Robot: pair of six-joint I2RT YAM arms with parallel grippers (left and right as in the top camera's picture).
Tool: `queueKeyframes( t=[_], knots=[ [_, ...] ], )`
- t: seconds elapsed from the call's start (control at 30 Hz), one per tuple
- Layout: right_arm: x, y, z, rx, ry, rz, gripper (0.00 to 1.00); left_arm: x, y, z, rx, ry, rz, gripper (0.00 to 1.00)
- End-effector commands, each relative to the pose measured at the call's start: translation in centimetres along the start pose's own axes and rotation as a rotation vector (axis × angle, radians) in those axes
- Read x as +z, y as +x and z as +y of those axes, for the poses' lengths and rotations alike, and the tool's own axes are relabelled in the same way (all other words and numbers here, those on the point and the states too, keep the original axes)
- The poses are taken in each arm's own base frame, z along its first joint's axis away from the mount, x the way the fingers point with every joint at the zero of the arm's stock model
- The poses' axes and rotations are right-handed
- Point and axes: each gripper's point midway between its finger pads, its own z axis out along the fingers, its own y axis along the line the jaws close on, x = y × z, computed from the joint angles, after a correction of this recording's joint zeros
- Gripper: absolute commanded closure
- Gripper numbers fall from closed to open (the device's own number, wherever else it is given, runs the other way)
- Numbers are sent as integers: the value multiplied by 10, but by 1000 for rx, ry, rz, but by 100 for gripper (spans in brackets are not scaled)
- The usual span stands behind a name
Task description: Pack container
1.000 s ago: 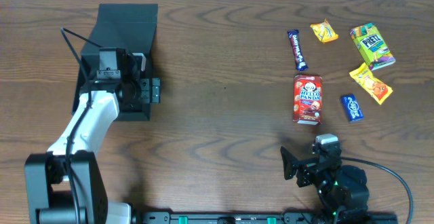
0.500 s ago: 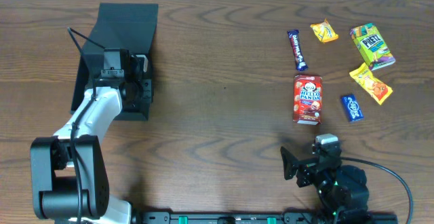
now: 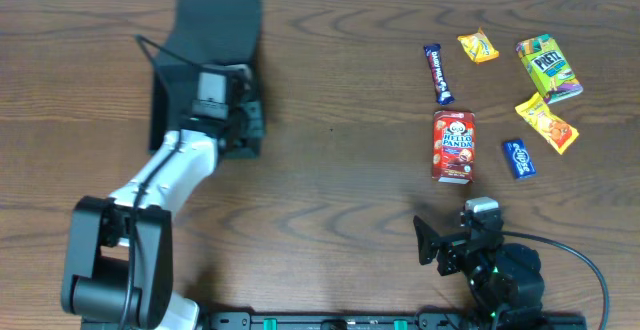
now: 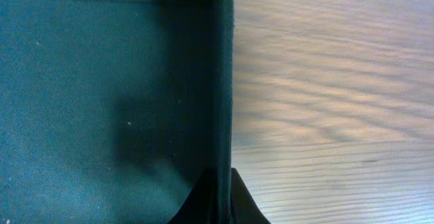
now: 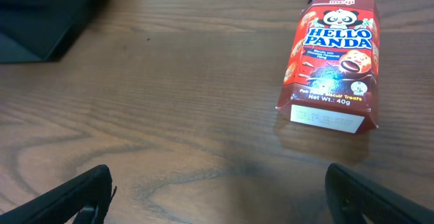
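The container (image 3: pixel 215 25) lies on the bench (image 3: pixel 330 170) with its flap lid open. The left tool (image 4: pixel 218 198) pinches the container wall that faces the snacks, one finger inside and one outside. Pulled by that single thin edge, the cardboard could buckle, slip free or swing round. The right tool (image 5: pixel 220 197) is spread wide, well apart from the container, beside the Hello Panda box (image 5: pixel 336 61).

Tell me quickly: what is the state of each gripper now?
Left gripper: closed on the wall of the container.
Right gripper: open, holding nothing.
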Motion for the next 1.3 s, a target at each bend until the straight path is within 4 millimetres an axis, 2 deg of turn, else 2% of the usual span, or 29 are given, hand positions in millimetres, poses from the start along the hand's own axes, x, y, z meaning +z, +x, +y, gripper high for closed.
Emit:
queueKeyframes(
  t=[0.0, 0.1, 0.23, 0.47, 0.67, 0.83, 0.97, 1.0, 1.03, 1.07, 1.17, 1.27],
  knots=[
    [0, 1, 2, -16, -10, 0, 1, 1, -6, -37, -73, 63, -29, 94],
    [0, 1, 2, -16, -10, 0, 1, 0, -4, -72, -73, 119, -41, 94],
    [0, 1, 2, -16, -10, 0, 1, -1, -3, -108, -91, 171, -61, 94],
    [0, 1, 2, -16, -10, 0, 1, 13, 13, -148, -86, 225, -31, 94],
    [0, 1, 2, -16, -10, 0, 1, 17, 16, -190, -60, 277, -20, 94],
    [0, 1, 2, -16, -10, 0, 1, 15, 13, -208, -53, 293, -35, 94],
    [0, 1, 2, -16, -10, 0, 1, 16, 12, -204, -73, 266, -41, 94],
    [0, 1, 2, -16, -10, 0, 1, 16, 12, -204, -73, 266, -41, 86],
    [0, 1, 2, -16, -10, 0, 1, 16, 12, -204, -73, 266, -43, 18],
    [0, 1, 2, -16, -10, 0, 1, 16, 12, -204, -73, 267, -45, 5],
    [0, 1, 2, -16, -10, 0, 1, 14, 9, -203, -75, 268, -53, 5],
    [0, 1, 2, -16, -10, 0, 1, 1, -9, -199, -11, 253, -112, 5]
  ],
)
